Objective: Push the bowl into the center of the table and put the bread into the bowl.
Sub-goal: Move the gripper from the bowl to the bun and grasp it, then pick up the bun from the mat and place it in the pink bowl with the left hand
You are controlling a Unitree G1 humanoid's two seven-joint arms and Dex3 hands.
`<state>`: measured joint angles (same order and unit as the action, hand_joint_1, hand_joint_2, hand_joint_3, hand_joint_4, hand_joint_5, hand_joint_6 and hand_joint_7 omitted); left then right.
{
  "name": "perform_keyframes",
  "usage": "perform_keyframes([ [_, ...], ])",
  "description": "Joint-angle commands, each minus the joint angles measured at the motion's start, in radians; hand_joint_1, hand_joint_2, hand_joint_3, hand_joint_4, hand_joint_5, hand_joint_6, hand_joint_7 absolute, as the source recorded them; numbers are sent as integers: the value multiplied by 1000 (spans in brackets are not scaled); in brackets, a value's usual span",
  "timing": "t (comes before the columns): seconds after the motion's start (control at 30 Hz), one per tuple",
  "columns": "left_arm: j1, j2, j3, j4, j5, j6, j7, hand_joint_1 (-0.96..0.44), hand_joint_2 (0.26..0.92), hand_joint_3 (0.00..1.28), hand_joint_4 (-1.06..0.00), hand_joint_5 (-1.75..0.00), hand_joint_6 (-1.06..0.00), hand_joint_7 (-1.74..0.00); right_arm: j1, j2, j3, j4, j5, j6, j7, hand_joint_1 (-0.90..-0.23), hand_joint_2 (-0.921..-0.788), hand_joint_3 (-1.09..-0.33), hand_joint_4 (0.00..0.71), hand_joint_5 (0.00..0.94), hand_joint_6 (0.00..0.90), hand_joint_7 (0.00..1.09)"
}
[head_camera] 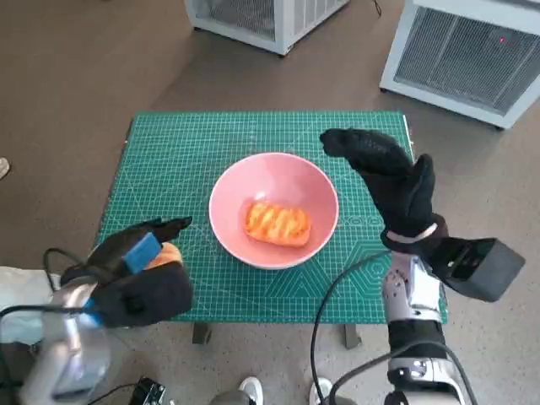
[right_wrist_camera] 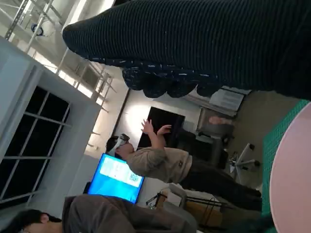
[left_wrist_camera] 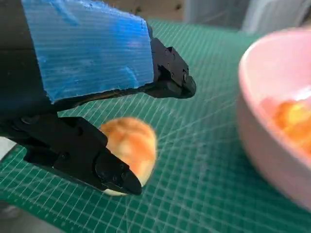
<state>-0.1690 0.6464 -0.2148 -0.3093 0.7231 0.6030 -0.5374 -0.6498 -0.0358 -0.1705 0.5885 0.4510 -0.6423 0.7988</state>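
A pink bowl [head_camera: 226, 201] stands near the middle of the green mat [head_camera: 169, 152], and a golden piece of bread [head_camera: 277, 223] lies inside it. A second round bread roll [head_camera: 167, 252] sits on the mat at the front left. My left hand [head_camera: 135, 274] hovers over that roll. In the left wrist view the roll [left_wrist_camera: 133, 145] lies between the spread black fingers [left_wrist_camera: 170, 73] and the thumb, and the upper fingers are clear of it. The bowl's wall [left_wrist_camera: 272, 141] is close by. My right hand [head_camera: 392, 177] is raised by the bowl's right rim, fingers extended, holding nothing.
Two white slatted units [head_camera: 261, 17] [head_camera: 464, 51] stand on the floor behind the table. Cables hang by my forearms, and shoe tips [head_camera: 249, 390] show at the front edge. In the right wrist view a person [right_wrist_camera: 160, 162] stands far off beyond the glove [right_wrist_camera: 204, 43].
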Motion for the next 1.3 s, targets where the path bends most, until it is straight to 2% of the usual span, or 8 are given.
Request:
perform_keyframes([
  [0.03, -23, -16, -37, 52, 64, 24, 28, 6, 808, 7, -434, -40, -506, -34, 25, -5, 1, -3, -2, 12, -2, -710, -921, -714, 198, 1, -1, 620],
  [0.3, -22, -24, -52, 119, 114, 7, 80, 90, 834, 18, -682, -100, -659, -66, 28, -3, -1, -1, 0, 8, -1, -711, -921, -715, 198, 0, -1, 620],
  [0.37, -19, -21, -49, 129, 112, -8, 88, 100, 844, 19, -701, -336, -713, -102, 28, -2, -1, 1, 0, 6, -1, -711, -921, -715, 198, 0, -1, 620],
  [0.4, -18, -19, -48, 133, 111, -14, 91, 197, 871, 46, -687, -664, -742, -170, 28, -2, -2, 2, 0, 5, -1, -711, -921, -715, 198, 0, -1, 620],
  [0.43, -16, -17, -45, 139, 107, -23, 96, 259, 889, 65, -674, -879, -710, -308, 28, -1, -2, 2, 0, 5, -1, -711, -921, -715, 198, 0, -1, 620],
  [0.53, -10, -11, -37, 157, 93, -55, 109, 86, 910, 70, -712, -1107, -625, -844, 30, 0, -1, -1, -1, 5, -3, -713, -921, -715, 198, 1, -1, 620],
  [0.73, -5, 0, -20, 184, 67, -109, 116, 12, 889, 66, -785, -1119, -666, -1040, 32, 3, 1, -2, -4, 1, -5, -714, -921, -723, 199, 1, -1, 622],
  [1.3, -13, 13, 36, 134, 28, -140, 72, 3, 882, 69, -796, -1094, -678, -1081, 29, 4, -1, 13, -5, -8, -3, -711, -921, -739, 200, 1, -1, 625],
])
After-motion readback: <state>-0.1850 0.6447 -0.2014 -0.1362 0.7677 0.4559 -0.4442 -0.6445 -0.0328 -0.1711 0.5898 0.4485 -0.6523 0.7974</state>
